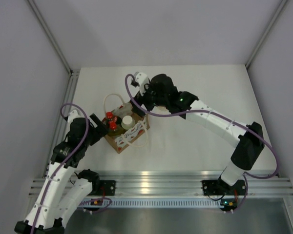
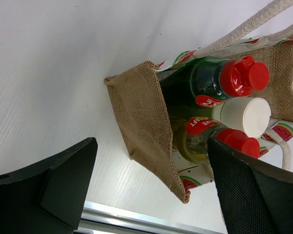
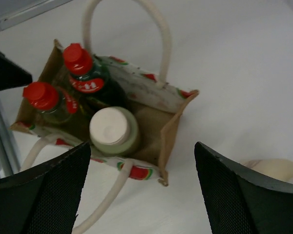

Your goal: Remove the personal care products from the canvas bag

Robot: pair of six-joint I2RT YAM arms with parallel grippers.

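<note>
The canvas bag [image 1: 128, 138] stands upright on the white table, tan with cream handles and a watermelon print. It holds a dark green bottle [image 3: 95, 85] with a red cap, a yellow bottle [image 3: 51, 107] with a red cap, and a white-capped bottle [image 3: 111, 129]. The bag's right end is empty. My left gripper [image 2: 151, 151] is open beside the bag's left end wall [image 2: 139, 114], with one finger in front of the yellow bottle [image 2: 195, 141]. My right gripper [image 3: 142, 151] is open above the bag's far right corner, holding nothing. The pump bottle cannot be made out.
A pale cream rounded thing [image 3: 276, 168] lies on the table just right of the bag, cut off by my right finger. The metal rail [image 1: 151, 185] runs along the near edge, and grey walls stand on both sides.
</note>
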